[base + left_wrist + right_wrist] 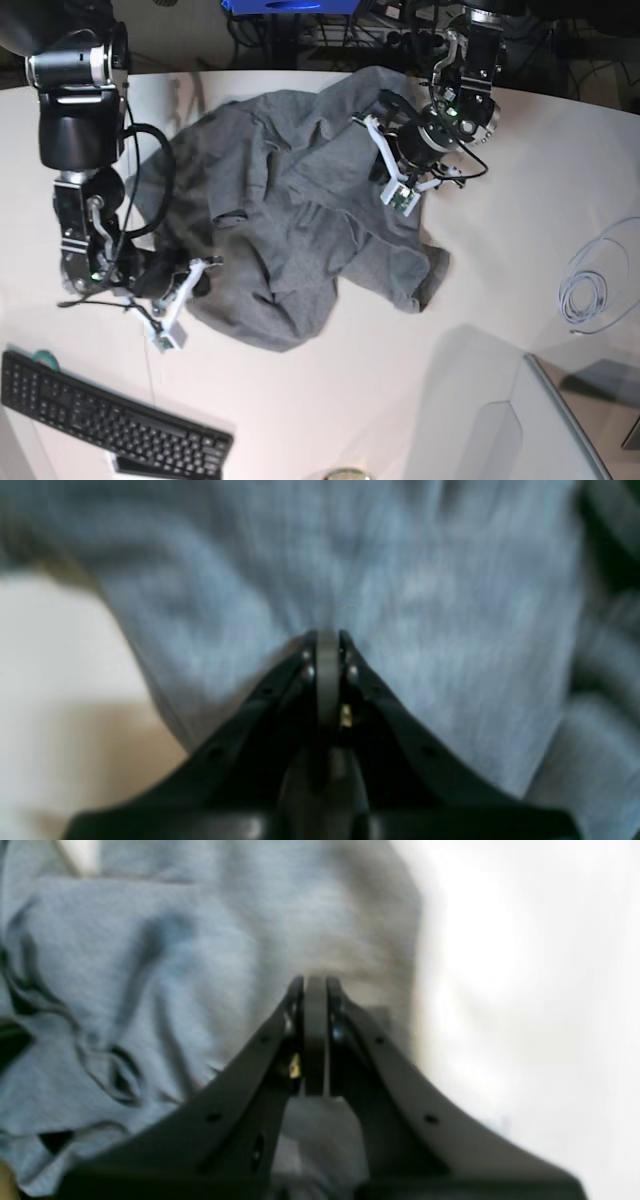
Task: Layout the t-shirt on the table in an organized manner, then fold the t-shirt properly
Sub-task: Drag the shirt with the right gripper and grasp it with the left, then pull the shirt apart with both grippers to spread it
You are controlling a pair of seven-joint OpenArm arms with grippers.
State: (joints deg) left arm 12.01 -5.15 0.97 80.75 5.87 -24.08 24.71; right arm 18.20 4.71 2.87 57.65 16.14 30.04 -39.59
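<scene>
I see the t-shirt (300, 220) crumpled in a heap on the table (330, 400), toward its far edge, not laid flat. My left gripper (327, 635) has its fingers pressed together over the grey fabric at the far side of the heap; can't tell if cloth is pinched. Right gripper (314, 982) fingers are also pressed together, at the shirt's near-left edge. Keyboard (105, 415) sits at the near-left corner.
</scene>
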